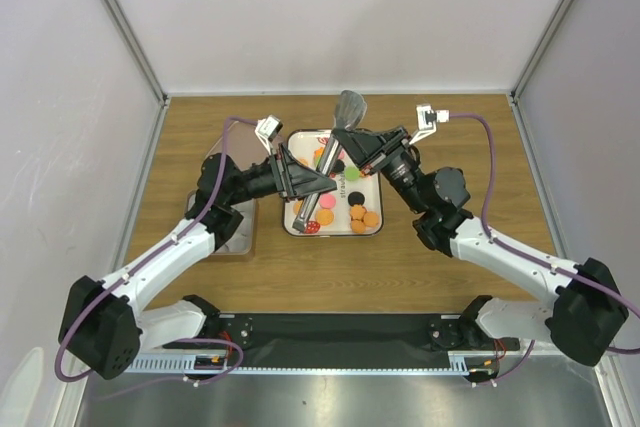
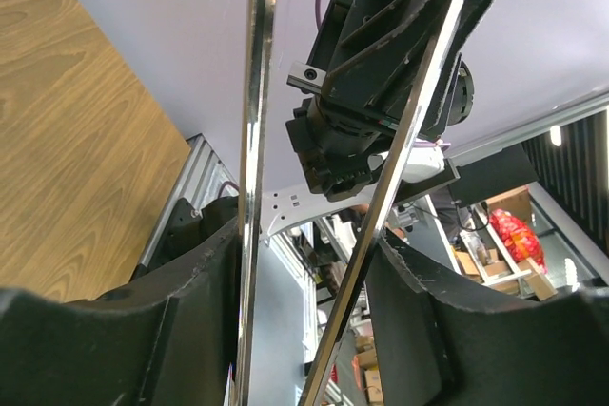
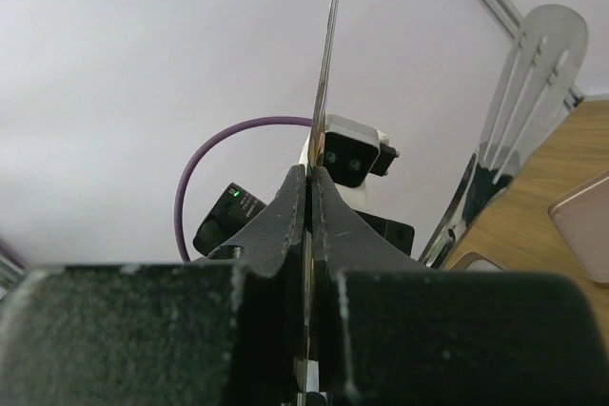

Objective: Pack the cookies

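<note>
Together, left end effector [image 1: 320, 185] and right end effector [image 1: 345, 145] clamp tongs [image 1: 350, 109] above cookies [image 1: 357, 213] in the tray [image 1: 335, 233].

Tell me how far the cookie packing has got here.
Nothing looks packed: the visible cookies lie in the tray. In hand: the left gripper and right gripper both grip the tongs above the tray. Left: lifting and packing every cookie.

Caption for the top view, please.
Left gripper and right gripper hold metal tongs together over the tray of cookies.
</note>
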Tool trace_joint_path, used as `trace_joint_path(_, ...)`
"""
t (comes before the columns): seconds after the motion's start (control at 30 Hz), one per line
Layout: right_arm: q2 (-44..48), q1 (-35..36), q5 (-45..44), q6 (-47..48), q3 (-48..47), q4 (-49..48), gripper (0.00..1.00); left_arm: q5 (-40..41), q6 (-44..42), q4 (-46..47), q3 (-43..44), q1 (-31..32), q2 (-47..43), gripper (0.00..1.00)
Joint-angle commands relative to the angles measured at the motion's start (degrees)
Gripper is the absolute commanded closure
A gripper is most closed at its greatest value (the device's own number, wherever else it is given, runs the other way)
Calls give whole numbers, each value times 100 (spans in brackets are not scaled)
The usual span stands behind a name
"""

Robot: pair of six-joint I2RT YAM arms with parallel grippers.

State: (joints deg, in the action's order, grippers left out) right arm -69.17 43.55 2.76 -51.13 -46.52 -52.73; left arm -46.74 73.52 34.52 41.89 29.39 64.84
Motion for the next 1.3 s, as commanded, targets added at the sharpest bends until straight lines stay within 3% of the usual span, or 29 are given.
trace_joint_path(0.0,385,31,-477,314,73,-229,100,77,-276,-85,91,-65,-226,45)
trace_joint_path(0.67,483,4,-1498,-431,258,-229,100,95,-768,-701,179,-65,-235,39)
trace_joint_path(1.27,-167,83,-980,-1127,-6,-906,100,121,-777,-728,214,-65,-209,32)
